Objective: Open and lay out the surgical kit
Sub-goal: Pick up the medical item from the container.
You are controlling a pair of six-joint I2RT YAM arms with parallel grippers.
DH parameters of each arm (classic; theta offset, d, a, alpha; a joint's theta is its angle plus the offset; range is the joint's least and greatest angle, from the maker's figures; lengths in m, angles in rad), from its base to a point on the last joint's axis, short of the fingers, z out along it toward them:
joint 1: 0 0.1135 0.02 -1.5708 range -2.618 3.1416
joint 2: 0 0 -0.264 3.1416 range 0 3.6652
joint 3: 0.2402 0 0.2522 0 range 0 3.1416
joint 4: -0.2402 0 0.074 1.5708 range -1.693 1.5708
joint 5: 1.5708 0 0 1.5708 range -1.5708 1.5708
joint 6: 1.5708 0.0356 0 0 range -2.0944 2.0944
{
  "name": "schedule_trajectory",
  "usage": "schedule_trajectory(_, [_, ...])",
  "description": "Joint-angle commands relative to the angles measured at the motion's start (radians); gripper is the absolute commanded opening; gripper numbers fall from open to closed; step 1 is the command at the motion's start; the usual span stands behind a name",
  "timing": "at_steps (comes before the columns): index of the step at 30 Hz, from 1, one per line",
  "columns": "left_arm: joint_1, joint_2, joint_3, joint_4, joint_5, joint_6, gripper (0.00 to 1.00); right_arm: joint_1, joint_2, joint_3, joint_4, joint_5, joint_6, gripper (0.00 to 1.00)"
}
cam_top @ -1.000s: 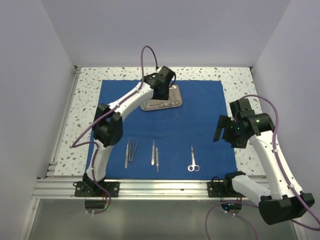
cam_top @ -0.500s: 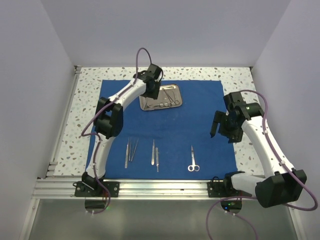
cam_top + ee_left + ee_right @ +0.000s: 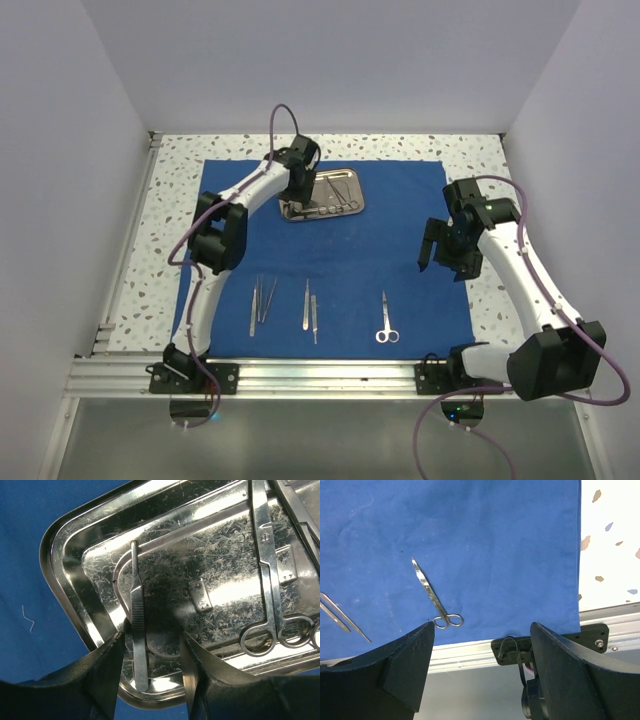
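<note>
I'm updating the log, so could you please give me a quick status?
Left gripper open, straddling scalpel handle in tray. Right gripper open, empty, above drape. No obstruction seen.

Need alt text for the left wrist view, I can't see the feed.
The left pincer, open, straddles a slim scalpel handle lying in a scratched steel tray on blue cloth. A ring-handled instrument lies in the tray farther right.
</note>
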Motion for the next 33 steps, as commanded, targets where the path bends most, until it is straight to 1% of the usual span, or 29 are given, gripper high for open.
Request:
schedule_trajectory(1, [0.002,0.014,-0.032,0.009,-0.002,-0.006,0.51,-0.004,-0.004,0.032,0.019,-0.006,-0.018,0.81])
schedule_trajectory(3, [0.004,0.015,-0.051,0.004,0.002,-0.013,0.51,-0.004,-0.01,0.027,0.017,-0.007,-0.018,0.81])
schedule_trajectory(7, [0.009,0.007,-0.1,-0.005,0.024,-0.034,0.47,-0.004,-0.024,0.021,0.011,-0.006,-0.02,0.81])
schedule_trajectory(10, [0.01,-0.028,-0.186,0.008,0.052,-0.049,0.44,-0.005,-0.031,0.019,0.009,-0.006,-0.02,0.81])
schedule_trajectory(14, [0.01,-0.081,-0.322,0.038,0.084,-0.06,0.42,-0.005,-0.047,0.012,0.012,-0.01,-0.018,0.81])
schedule_trajectory(19, [0.01,-0.114,-0.417,0.059,0.087,-0.066,0.41,-0.004,-0.062,-0.014,0.019,-0.029,-0.015,0.81])
schedule_trajectory(24, [0.016,-0.056,-0.407,0.065,0.129,-0.075,0.4,-0.002,-0.077,-0.023,0.02,-0.044,-0.014,0.81])
schedule_trajectory(29, [0.038,0.0,-0.336,0.055,0.133,-0.089,0.39,0.005,-0.088,-0.023,0.016,-0.041,-0.014,0.81])
schedule_trajectory(33, [0.073,0.062,-0.283,0.006,0.14,-0.092,0.32,0.007,-0.097,-0.031,0.011,-0.035,-0.015,0.81])
